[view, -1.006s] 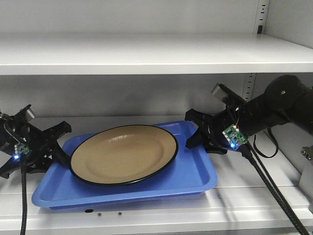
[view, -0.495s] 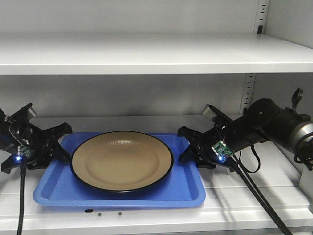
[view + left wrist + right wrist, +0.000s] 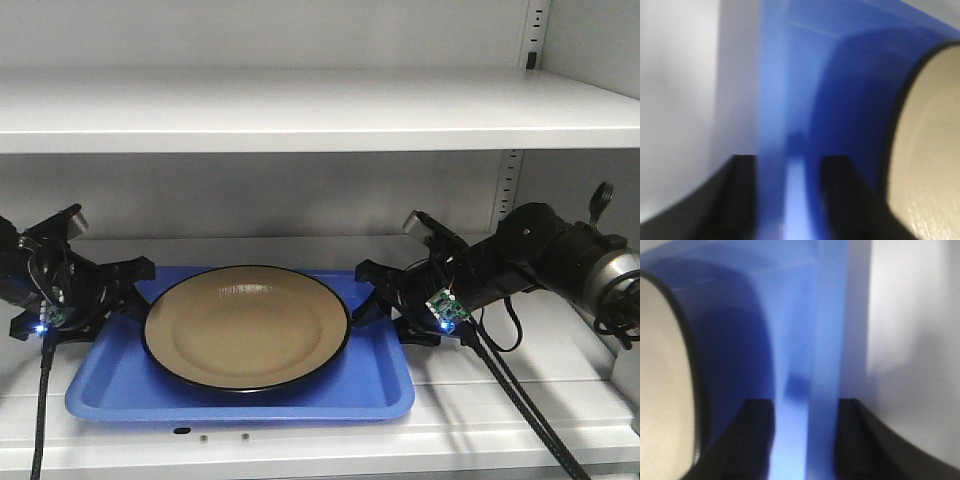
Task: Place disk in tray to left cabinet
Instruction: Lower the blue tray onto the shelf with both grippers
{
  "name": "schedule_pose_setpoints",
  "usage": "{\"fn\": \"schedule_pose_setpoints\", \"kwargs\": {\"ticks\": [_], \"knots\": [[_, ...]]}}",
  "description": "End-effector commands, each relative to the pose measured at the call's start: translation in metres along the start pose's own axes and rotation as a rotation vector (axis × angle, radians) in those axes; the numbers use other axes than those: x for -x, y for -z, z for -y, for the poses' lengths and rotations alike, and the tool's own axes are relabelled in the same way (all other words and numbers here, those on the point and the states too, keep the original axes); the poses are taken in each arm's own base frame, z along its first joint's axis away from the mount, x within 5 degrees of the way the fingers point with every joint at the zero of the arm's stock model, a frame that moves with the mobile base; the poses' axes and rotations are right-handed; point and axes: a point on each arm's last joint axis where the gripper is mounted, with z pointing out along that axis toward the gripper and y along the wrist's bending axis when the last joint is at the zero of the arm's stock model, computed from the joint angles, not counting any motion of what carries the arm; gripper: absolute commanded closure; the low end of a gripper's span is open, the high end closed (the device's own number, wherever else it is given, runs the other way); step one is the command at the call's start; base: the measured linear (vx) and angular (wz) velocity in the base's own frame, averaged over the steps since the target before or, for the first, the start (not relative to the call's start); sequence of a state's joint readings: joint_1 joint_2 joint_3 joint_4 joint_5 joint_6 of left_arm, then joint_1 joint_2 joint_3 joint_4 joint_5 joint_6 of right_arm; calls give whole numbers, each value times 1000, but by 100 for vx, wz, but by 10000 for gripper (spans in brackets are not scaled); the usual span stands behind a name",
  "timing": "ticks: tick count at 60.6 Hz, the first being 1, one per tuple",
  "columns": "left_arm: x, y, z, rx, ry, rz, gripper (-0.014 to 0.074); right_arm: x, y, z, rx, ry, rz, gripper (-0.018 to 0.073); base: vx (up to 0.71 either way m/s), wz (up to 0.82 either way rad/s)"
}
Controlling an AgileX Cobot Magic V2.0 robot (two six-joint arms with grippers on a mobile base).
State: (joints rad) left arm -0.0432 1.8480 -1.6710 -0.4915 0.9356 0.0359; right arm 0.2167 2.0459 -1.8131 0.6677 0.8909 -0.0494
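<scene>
The blue tray (image 3: 110,385) lies flat on the lower shelf of the grey-white left cabinet (image 3: 300,110). The tan disk (image 3: 245,325) with its black rim rests in the tray and fills most of it. My left gripper (image 3: 135,290) is at the tray's left end, and its fingers straddle the rim. My right gripper (image 3: 365,295) holds the right end the same way. In the left wrist view, the left gripper (image 3: 788,161) has the blurred tray (image 3: 850,100) rim between its fingers, with the disk (image 3: 930,150) to the right. The right wrist view mirrors this: right gripper (image 3: 806,402), tray (image 3: 740,340), disk (image 3: 660,365).
An upper shelf (image 3: 300,140) hangs low over the tray. A perforated strip (image 3: 512,190) runs down the back wall on the right. Cables (image 3: 520,400) trail from the right arm over the shelf's front edge. Bare shelf (image 3: 560,340) lies to the right of the tray.
The tray was tilted with its right end raised. It has come down to lie flat on the shelf and shifted slightly left. The right gripper lowered with it.
</scene>
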Motion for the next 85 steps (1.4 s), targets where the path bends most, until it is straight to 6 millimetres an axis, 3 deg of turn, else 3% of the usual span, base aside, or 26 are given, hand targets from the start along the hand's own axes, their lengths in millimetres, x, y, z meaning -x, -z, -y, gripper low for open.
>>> {"fn": "schedule_pose_setpoints", "kwargs": {"ticks": [1,29,85], "knots": [[10,31,20,-23,-55,120,73,10,28,-25,73,21,92,174,0,0],[12,34,14,42,-98,147,58,24,53,0,36,-15,143,174,0,0],[13,35,13,63,-119,160,60,22,54,-2,42,-14,127,174,0,0]]}}
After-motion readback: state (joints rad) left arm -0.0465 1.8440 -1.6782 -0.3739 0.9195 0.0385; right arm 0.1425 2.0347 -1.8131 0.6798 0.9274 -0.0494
